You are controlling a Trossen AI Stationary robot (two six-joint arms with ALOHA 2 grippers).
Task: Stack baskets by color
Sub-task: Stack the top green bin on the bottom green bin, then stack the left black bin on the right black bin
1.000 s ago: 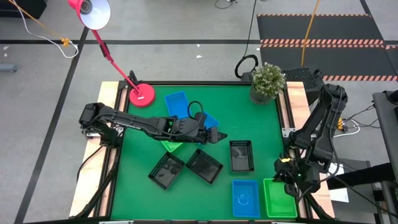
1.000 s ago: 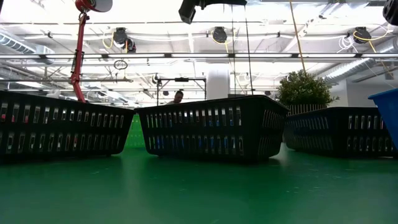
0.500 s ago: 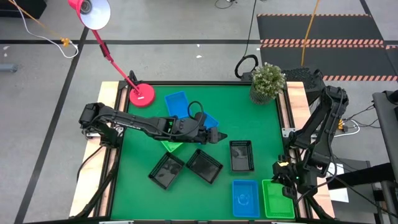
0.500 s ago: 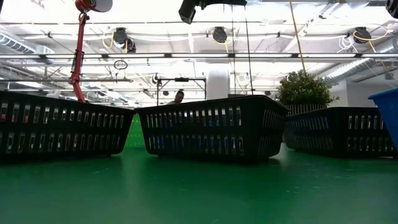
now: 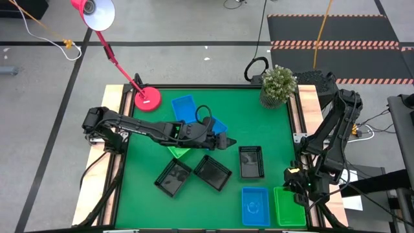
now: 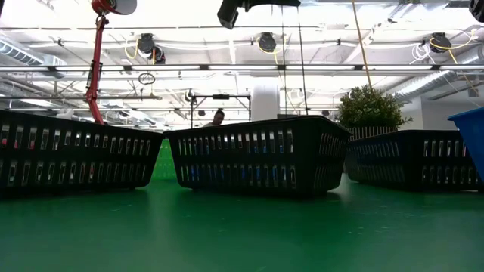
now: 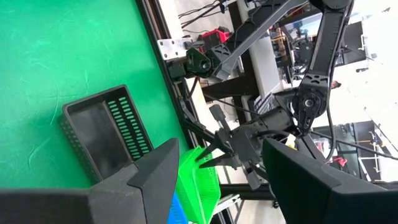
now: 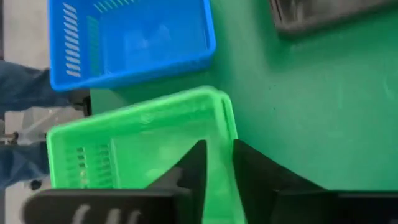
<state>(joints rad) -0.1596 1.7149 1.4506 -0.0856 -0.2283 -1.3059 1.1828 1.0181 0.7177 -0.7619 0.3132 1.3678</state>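
My right gripper (image 5: 299,189) is at the near right corner, over the far end of a green basket (image 5: 289,207) that rests flat on the mat. Its fingers (image 8: 194,167) stand open on either side of one wall (image 8: 219,155), one inside and one outside. A blue basket (image 5: 255,206) sits beside the green one. My left gripper (image 5: 228,141) hangs open and empty over the table's middle, above a blue basket (image 5: 218,124) and a green basket (image 5: 178,153). Three black baskets (image 5: 173,178) (image 5: 212,172) (image 5: 251,162) lie near the middle, and another blue basket (image 5: 183,107) lies farther back.
A pink lamp base (image 5: 147,98) stands at the far left corner and a potted plant (image 5: 279,84) at the far right. In the low view the black baskets (image 6: 257,155) stand in a row across the mat. Bare green mat lies between the plant and the black baskets.
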